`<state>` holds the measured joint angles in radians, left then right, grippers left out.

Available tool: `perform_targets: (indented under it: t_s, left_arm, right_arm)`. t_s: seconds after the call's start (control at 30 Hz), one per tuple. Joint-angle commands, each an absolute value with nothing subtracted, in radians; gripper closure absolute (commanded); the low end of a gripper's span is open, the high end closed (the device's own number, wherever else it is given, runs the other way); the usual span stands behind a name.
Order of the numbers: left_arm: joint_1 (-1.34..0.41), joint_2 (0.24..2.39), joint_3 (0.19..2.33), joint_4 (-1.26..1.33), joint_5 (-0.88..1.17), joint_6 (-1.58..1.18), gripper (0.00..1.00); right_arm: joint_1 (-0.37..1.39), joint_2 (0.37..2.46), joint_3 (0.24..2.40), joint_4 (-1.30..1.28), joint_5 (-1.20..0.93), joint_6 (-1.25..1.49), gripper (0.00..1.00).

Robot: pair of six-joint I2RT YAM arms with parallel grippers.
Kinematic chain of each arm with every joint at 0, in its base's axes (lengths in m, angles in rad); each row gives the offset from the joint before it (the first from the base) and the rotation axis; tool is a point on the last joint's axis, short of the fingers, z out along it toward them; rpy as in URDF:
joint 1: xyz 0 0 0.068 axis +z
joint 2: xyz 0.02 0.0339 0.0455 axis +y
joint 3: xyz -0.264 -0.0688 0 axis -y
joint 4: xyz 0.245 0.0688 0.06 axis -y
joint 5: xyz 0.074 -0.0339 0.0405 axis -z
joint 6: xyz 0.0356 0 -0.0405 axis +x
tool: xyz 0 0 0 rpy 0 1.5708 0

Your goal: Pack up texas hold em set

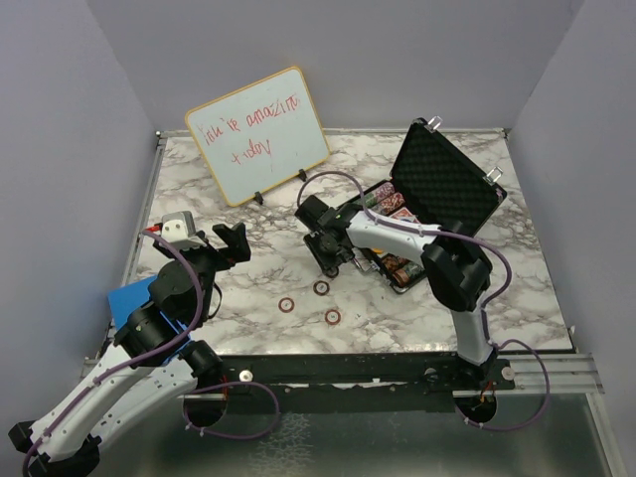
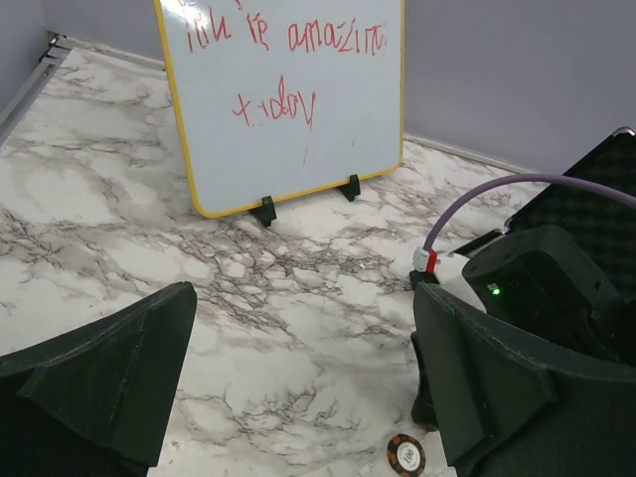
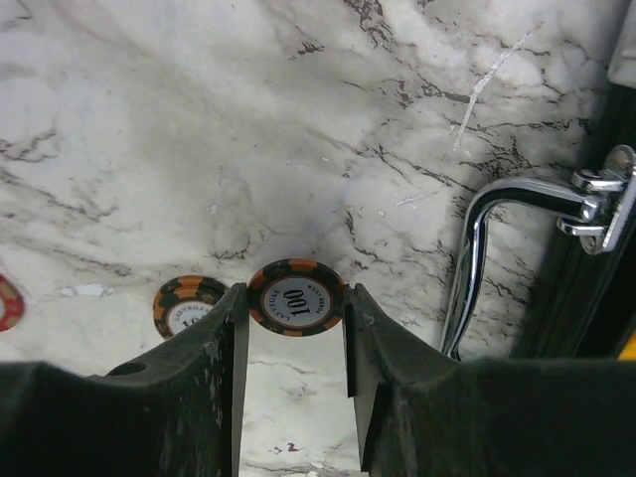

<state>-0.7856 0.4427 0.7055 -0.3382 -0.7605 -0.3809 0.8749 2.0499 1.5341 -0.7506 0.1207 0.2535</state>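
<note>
Low in the centre of the right wrist view, the right gripper (image 3: pixel 295 298) sets its fingers half closed against an orange-and-black poker chip (image 3: pixel 295 294) marked "100", which it holds a little above the marble table (image 3: pixel 298 119) just left of the open briefcase (image 1: pixel 444 179). Chip handling is the step in hand; next the gripper likely opens to let the chip go. Upper left in the overhead view, a whiteboard (image 1: pixel 256 134) reads roughly "you're amazing today" in red.

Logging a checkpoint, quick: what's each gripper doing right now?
Left gripper: open, empty.
Right gripper: closed on an orange-and-black poker chip, pinched by its edges.
</note>
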Motion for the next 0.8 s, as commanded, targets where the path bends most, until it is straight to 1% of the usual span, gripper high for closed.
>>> perform_targets:
  t_s: [0.0,0.33,0.6,0.67,0.77]
  left_arm:
    - [-0.788,0.441,0.698,-0.336,-0.772,-0.376,0.01]
    - [-0.788,0.451,0.696,-0.333,-0.772,-0.376,0.01]
    - [-0.788,0.453,0.697,-0.334,-0.772,-0.377,0.01]
    - [-0.788,0.452,0.699,-0.334,-0.772,-0.377,0.01]
    - [-0.788,0.453,0.707,-0.332,-0.776,-0.378,0.01]
  right_arm:
    - [0.87,1.955,1.512,-0.747,0.079,0.256,0.66]
    - [0.893,1.921,1.457,-0.738,-0.04,0.249,0.66]
    - [0.937,1.935,1.465,-0.718,-0.007,0.27,0.65]
    - [0.964,1.942,1.488,-0.721,0.027,0.271,0.63]
    - [1.018,1.971,1.532,-0.715,0.058,0.276,0.56]
